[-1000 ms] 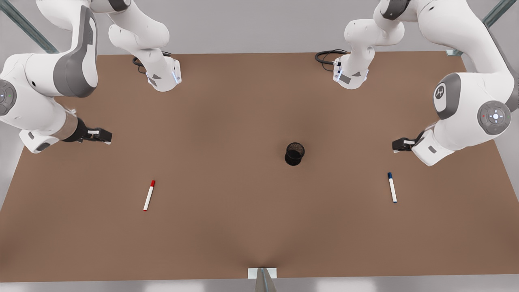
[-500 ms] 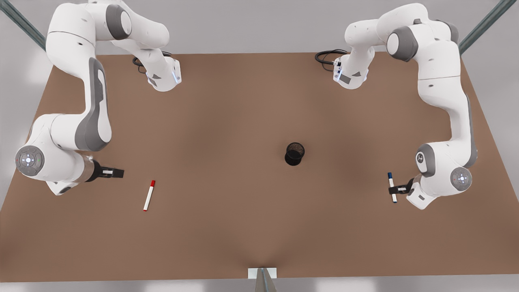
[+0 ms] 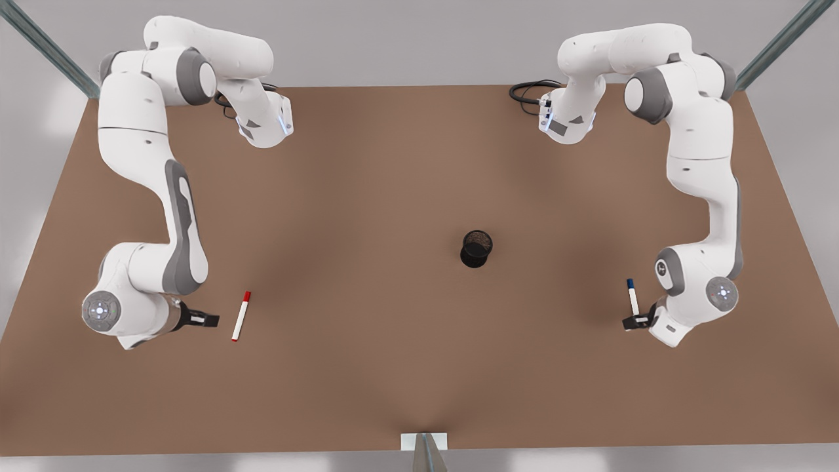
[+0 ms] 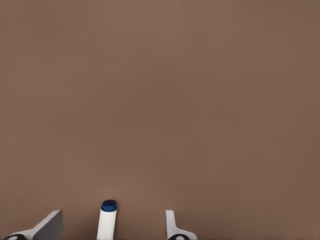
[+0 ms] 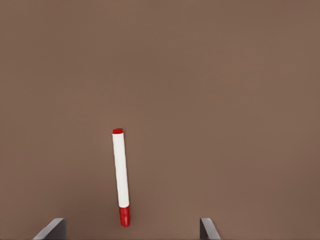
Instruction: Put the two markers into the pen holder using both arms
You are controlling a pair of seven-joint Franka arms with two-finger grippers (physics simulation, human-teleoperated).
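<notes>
A: Tabletop [image 3: 393, 367], brown, seen from above, carries three things. Red marker [image 3: 240, 316] lies flat toward the front view's left, cap pointing to the far edge. Blue marker [image 3: 633, 301] lies flat toward the front view's right, cap likewise to the far edge. Holder [image 3: 476, 248], black mesh, stands upright between them, nearer the blue marker and well apart from both.

B: Where do the pincers stand?

A: Left pincer [image 3: 630, 322] is at the front view's right, low over the white end of the blue marker. In the left wrist view its fingers [image 4: 172, 226] are spread, and the blue marker [image 4: 107, 220] lies between them, capless end outward, nearer to one finger. Whether either finger touches the barrel cannot be told; there is a clear gap on both sides in that view.

B: And the other?

A: Right pincer [image 3: 211, 320] is at the front view's left, just beside the lower part of the red marker, not touching it. In the right wrist view its fingers [image 5: 207, 229] stand wide apart, and the red marker [image 5: 120, 176] lies ahead on the tabletop [image 5: 225, 100], red cap nearest the camera.

B: Is anything gripped?

A: Neither pincer is closed; both markers rest on the tabletop, and both are outside the holder.
</notes>
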